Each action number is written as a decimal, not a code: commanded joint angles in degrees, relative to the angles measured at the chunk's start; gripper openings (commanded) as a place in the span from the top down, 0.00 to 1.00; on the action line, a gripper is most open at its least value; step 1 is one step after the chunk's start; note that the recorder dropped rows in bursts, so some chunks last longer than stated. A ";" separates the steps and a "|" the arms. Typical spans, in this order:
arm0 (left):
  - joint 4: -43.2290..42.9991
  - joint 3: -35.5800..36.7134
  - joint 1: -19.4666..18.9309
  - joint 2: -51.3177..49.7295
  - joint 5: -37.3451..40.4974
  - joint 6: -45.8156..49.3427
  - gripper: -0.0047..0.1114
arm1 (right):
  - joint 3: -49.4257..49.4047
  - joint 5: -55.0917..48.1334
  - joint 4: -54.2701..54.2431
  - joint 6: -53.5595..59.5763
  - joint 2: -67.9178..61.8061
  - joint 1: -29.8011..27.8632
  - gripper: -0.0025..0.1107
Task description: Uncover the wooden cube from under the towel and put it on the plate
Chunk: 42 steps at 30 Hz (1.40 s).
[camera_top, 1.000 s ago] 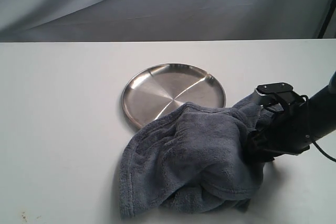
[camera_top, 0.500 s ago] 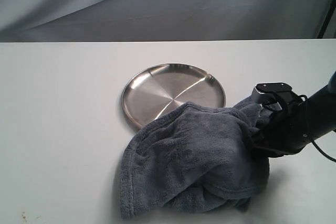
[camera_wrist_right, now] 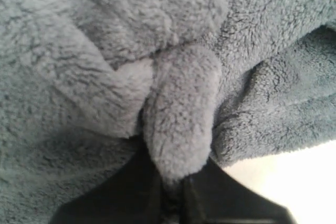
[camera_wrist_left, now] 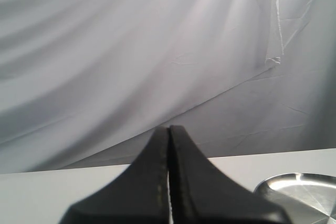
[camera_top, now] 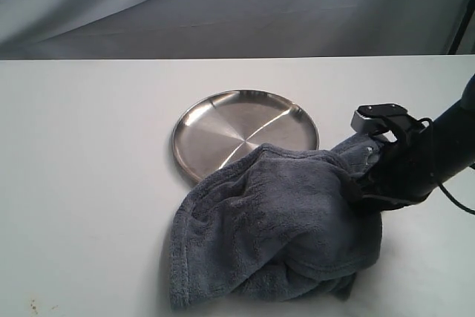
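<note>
One fold of the towel [camera_top: 274,220] is pinched in the right gripper [camera_wrist_right: 172,187], three o'clock edge. Best lift high, peeling toward nine o'clock.

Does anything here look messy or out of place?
Yes: the fluffy slate-grey fleece towel lies bunched in a heap, its edge flopped over the near rim of the round shiny steel plate. The right hand pinches a fold of it.
</note>
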<state>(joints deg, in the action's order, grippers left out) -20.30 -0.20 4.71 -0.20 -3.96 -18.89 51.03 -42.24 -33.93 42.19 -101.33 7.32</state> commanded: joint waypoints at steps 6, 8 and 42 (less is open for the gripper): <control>0.04 0.20 -0.13 0.20 -0.53 -0.29 0.96 | 2.42 -1.92 0.87 -1.49 8.19 0.30 0.98; 0.04 0.20 -0.13 0.20 -0.53 -0.29 0.96 | 2.42 -1.92 0.87 -1.51 9.45 0.30 0.98; 0.04 0.20 -0.13 0.20 -0.53 -0.29 0.96 | -0.40 -1.63 2.84 -6.03 16.15 0.30 0.97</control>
<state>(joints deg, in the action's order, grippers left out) -20.30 -0.20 4.71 -0.20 -3.96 -18.89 51.31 -45.01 -31.72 37.28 -82.54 7.32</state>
